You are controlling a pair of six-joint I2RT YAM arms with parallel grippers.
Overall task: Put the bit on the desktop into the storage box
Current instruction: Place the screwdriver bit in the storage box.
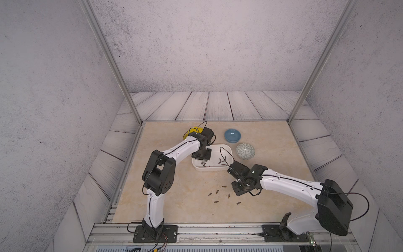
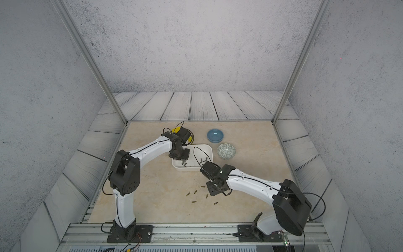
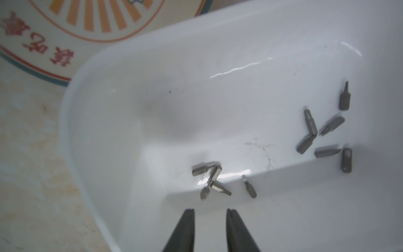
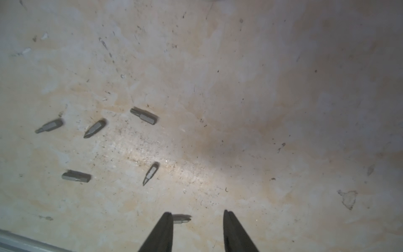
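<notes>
Several grey bits (image 1: 217,191) lie loose on the beige desktop (image 1: 174,196) in both top views, in front of the white storage box (image 1: 226,150). My right gripper (image 4: 197,212) hovers open over the desktop. One bit (image 4: 182,218) lies between its fingers, close to one finger (image 4: 165,227) and partly hidden by it. My left gripper (image 3: 210,210) is open above the storage box (image 3: 174,65), nothing between its fingers. Several bits (image 3: 309,122) rest on the box floor, and a blurred bit (image 3: 205,193) shows just beyond the fingertips.
A blue bowl (image 1: 233,135) and a grey-patterned bowl (image 1: 245,151) stand behind and right of the box. A yellow bowl (image 1: 189,132) sits behind the left arm; its cream, orange-patterned inside (image 3: 87,21) touches the box corner. Metal rails (image 1: 218,231) edge the front.
</notes>
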